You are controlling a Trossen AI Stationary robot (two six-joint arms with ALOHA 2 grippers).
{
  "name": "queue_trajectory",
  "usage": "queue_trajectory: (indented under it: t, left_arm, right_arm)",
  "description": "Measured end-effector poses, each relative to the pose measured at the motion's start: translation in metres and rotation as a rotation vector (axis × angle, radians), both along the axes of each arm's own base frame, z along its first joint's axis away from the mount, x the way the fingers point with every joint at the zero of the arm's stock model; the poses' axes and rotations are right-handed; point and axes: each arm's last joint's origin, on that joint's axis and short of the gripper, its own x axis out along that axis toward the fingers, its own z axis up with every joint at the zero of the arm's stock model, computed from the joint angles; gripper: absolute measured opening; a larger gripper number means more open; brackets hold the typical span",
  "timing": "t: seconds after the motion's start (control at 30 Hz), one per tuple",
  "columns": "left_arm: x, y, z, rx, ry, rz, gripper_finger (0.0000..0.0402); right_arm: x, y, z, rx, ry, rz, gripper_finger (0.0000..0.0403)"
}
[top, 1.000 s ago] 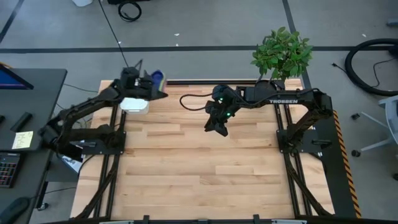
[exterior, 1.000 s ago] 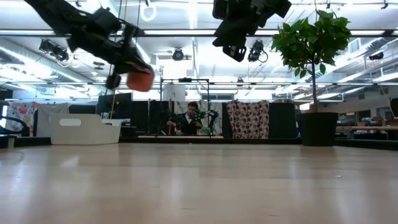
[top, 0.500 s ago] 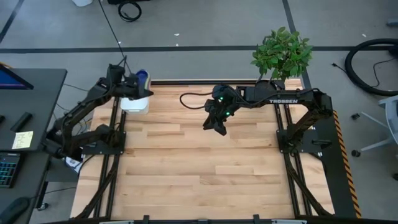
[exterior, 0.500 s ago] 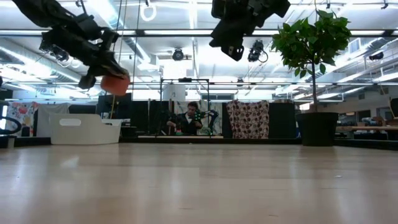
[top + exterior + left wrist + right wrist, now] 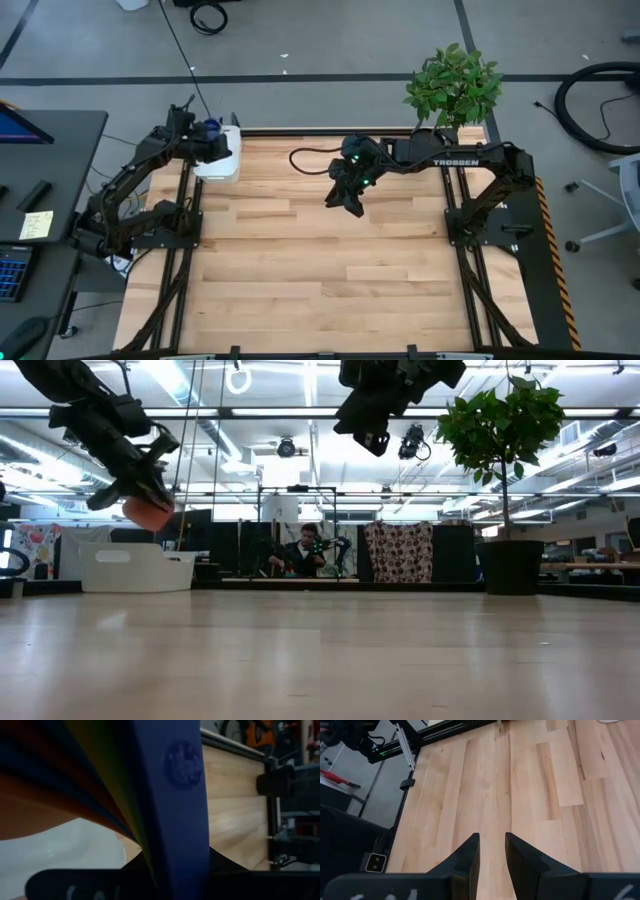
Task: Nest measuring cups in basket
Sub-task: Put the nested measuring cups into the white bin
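One nested stack of measuring cups (image 5: 170, 795) in left jaws; right jaws slightly apart, empty.

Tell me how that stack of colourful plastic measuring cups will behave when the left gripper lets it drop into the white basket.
The nested plastic measuring cups, held by the left gripper above the white rectangular plastic basket, look stiff and probably light. Their round orange bottom could rock on landing. Being only nested, the stack might separate if it lands tilted.

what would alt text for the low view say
The left gripper holds a nested stack of measuring cups, orange bowl lowest, in the air just above the white basket at the table's far left. The right gripper hangs empty, high near a potted tree.
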Motion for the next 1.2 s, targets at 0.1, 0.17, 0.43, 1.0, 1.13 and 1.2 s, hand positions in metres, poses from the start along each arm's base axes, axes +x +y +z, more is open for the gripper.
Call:
queue_trajectory:
  t: [0.1,0.17,0.43,1.0,1.13,1.2]
  left_arm:
    - [0.001,0.001,-0.003,-0.001,0.032,-0.009,0.0047]
    - [0.002,0.004,-0.007,-0.023,0.048,-0.005,0.0047]
    - [0.01,0.022,-0.034,-0.151,0.058,-0.067,0.0047]
    - [0.013,0.04,-0.052,-0.184,0.046,-0.055,0.0047]
    - [0.012,0.042,-0.051,-0.196,0.027,-0.017,0.0047]
    - [0.012,0.042,-0.051,-0.22,0.016,0.013,0.0047]
  right_arm:
    - [-0.001,-0.004,0.0,0.0,0.0,-0.013,0.0096]
    - [-0.001,-0.007,0.0,0.0,0.0,-0.021,0.0096]
    - [-0.002,-0.01,0.0,0.003,-0.002,-0.023,0.0096]
    - [-0.003,-0.016,0.0,0.004,-0.001,-0.041,0.0096]
    - [-0.003,-0.018,0.0,0.006,-0.002,-0.043,0.0096]
    - [-0.003,-0.018,0.0,0.006,-0.002,-0.042,0.0096]
